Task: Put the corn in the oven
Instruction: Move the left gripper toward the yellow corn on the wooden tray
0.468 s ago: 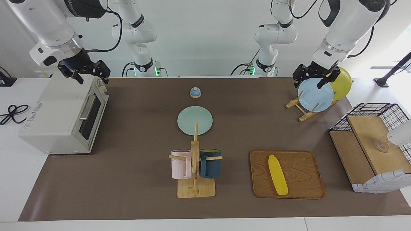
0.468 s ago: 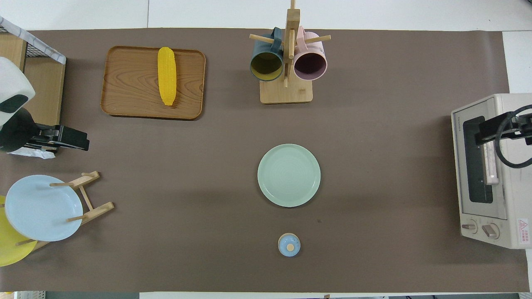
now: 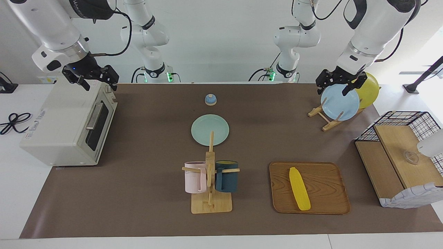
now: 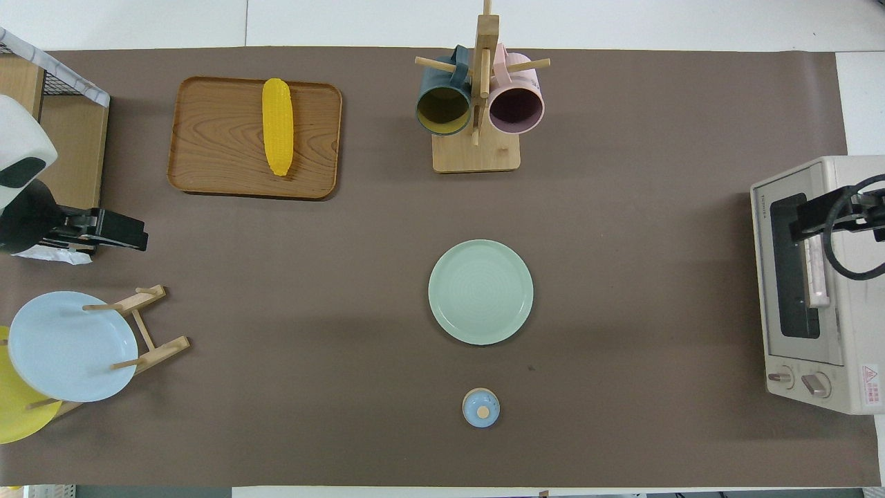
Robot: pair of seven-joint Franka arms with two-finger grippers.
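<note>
First, note the oven (image 3: 65, 124) at the right arm's end of the bench (image 3: 145, 193); its door is closed and must be opened before loading. The corn (image 3: 299, 188) lies on the tray (image 3: 322, 204), toward the left arm's end, well apart from the oven. The right hand (image 3: 93, 77) hovers released over the oven top; the left hand (image 3: 341, 83) hovers released over the plate rack (image 3: 323, 117). Take the door handle squarely.

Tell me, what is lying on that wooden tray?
Only the corn lies on the wooden tray, along its middle. The wood under the cob is covered from view.
</note>
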